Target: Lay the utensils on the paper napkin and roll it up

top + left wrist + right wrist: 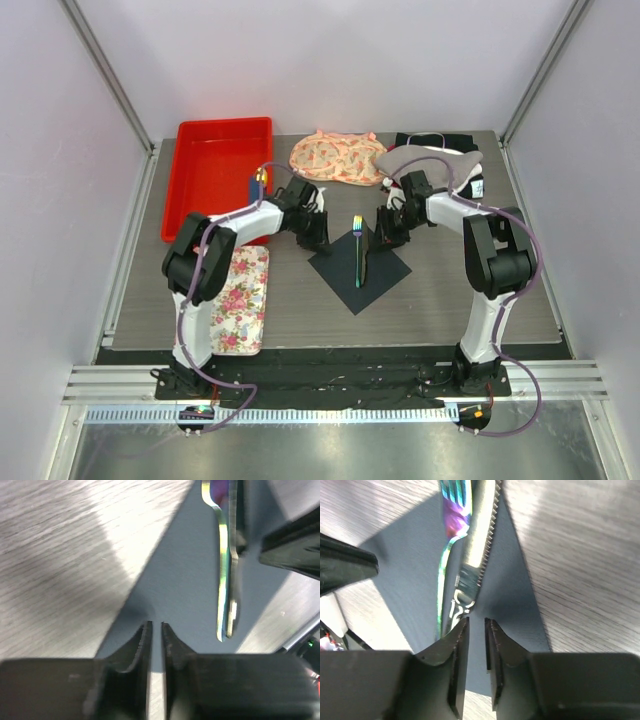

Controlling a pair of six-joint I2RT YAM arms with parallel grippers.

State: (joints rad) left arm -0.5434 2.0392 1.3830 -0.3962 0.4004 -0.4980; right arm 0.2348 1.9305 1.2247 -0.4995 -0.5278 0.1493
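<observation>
Rainbow-sheen fork (451,525) and serrated knife (482,535) lie on the dark square paper napkin (340,275), so we're rolling next. Left hand (155,630) and right hand (476,625), each slightly apart and empty, need a corner.

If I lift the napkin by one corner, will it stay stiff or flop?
The napkin looks thin and lies dead flat, so it probably flops. The fork and knife look smooth and shiny and lie loose on it, so they would likely slide.
</observation>
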